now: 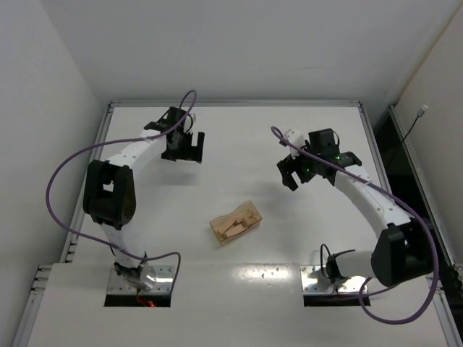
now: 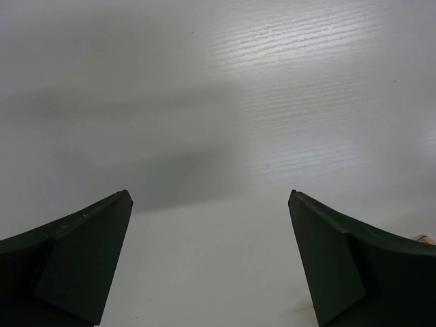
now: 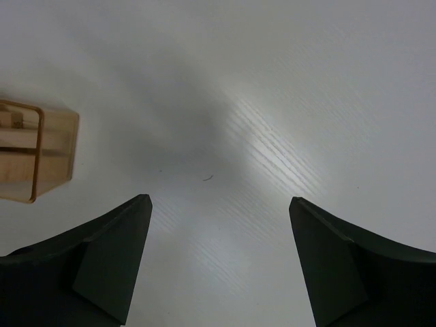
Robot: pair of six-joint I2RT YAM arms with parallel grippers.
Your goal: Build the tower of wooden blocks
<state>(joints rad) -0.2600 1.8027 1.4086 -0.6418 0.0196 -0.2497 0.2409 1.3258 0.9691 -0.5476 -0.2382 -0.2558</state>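
While both arms hang over the far half of the table (image 1: 239, 130), the blocks (image 1: 236, 224) lie loose in a shallow tan tray (image 1: 215, 226), not stacked. Light-tan wood, pieces flat and overlapping; the count cannot be read from above. The tray sits near mid-table, between the two arms, set at a slant to the table edges and closer to the bases than either gripper.

Left gripper (image 1: 182, 155): well apart from the tray, up and to the left of it in the top view. Jaws spread wide, nothing between them. The wrist view shows its two dark fingers (image 2: 82, 259) over bare white table. A sliver of tan shows at the right edge behind one finger, too small to identify.

Right gripper (image 1: 289, 176): up and to the right of the tray, apart from it. Jaws likewise spread, holding nothing. In the wrist view, dark fingers (image 3: 102, 266) hang over bare table. One corner of the tray shows at the left edge, with translucent walls and pale wood inside. A tiny dark fleck (image 3: 208, 178) lies on the table between the tray corner and the fingers.

A purple cable (image 1: 54, 181) loops along each arm.
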